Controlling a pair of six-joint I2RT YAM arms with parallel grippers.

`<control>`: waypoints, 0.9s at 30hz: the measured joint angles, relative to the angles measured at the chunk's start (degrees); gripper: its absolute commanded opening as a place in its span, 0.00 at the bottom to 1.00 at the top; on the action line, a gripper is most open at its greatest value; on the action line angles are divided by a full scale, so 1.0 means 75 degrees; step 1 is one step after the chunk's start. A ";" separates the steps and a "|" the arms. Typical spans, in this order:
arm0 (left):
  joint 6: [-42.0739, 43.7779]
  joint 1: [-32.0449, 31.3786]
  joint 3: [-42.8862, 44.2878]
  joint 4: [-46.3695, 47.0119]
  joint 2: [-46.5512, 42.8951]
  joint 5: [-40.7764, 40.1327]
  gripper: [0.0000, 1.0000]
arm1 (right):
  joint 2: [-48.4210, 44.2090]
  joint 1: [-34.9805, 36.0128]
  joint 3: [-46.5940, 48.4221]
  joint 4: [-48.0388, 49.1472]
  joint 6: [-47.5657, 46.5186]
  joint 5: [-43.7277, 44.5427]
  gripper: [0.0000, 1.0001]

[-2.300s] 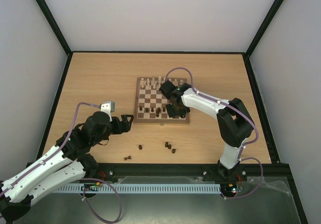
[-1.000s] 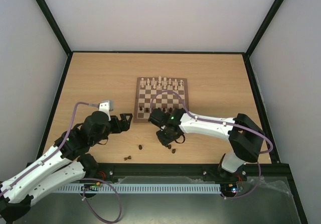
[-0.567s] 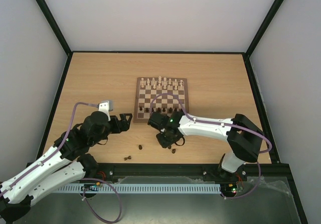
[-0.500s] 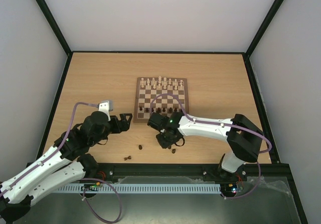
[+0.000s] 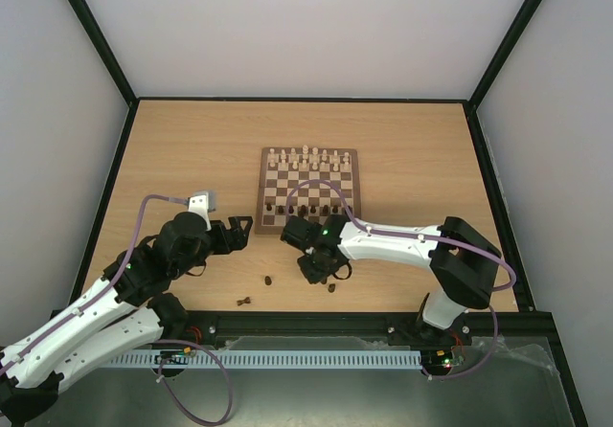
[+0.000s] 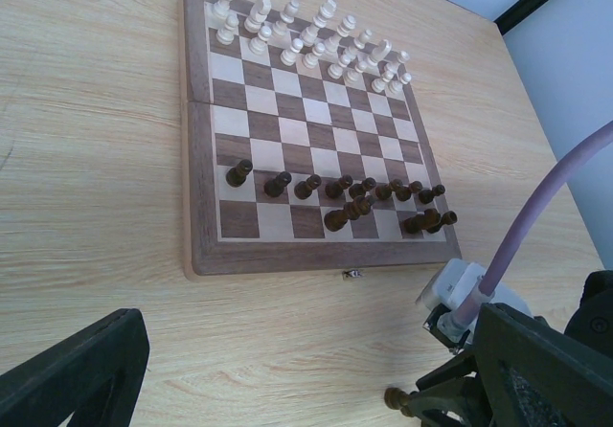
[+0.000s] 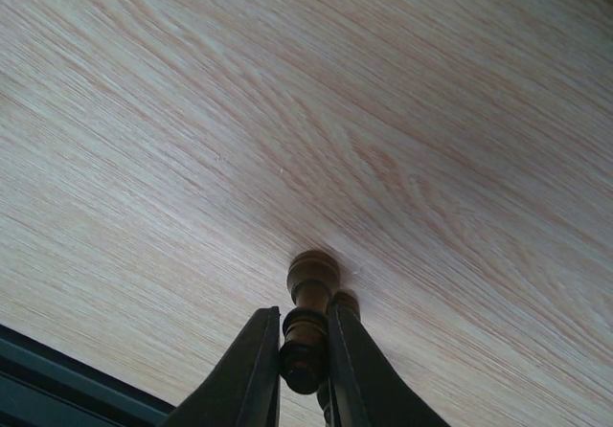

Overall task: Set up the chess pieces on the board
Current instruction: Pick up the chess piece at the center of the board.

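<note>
The board (image 5: 308, 190) lies mid-table, also in the left wrist view (image 6: 206, 245). Cream pieces (image 6: 306, 39) fill its two far rows. Dark pieces (image 6: 335, 190) stand in its near rows. My right gripper (image 5: 321, 272) is low over the table in front of the board. It is shut on a dark brown piece (image 7: 306, 336) whose base touches the wood. A second dark piece (image 7: 346, 303) stands right behind it. My left gripper (image 5: 239, 231) is open and empty, left of the board's near corner; its fingers (image 6: 81, 374) frame the left wrist view.
Loose dark pieces lie on the table in front of the board: one (image 5: 268, 280) to the left, one (image 5: 244, 302) near the front rail, one (image 5: 331, 288) beside my right gripper. A small metal clasp (image 6: 352, 275) sits on the board's near edge.
My right arm swung from the board's near right corner down to the loose pieces in front of the board and settled on one. The left arm has not moved.
</note>
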 measured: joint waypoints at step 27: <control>0.0000 0.0000 0.0000 0.0000 -0.0026 -0.0003 0.96 | 0.0644 -0.1935 0.2055 -0.0251 -0.1008 0.0603 0.07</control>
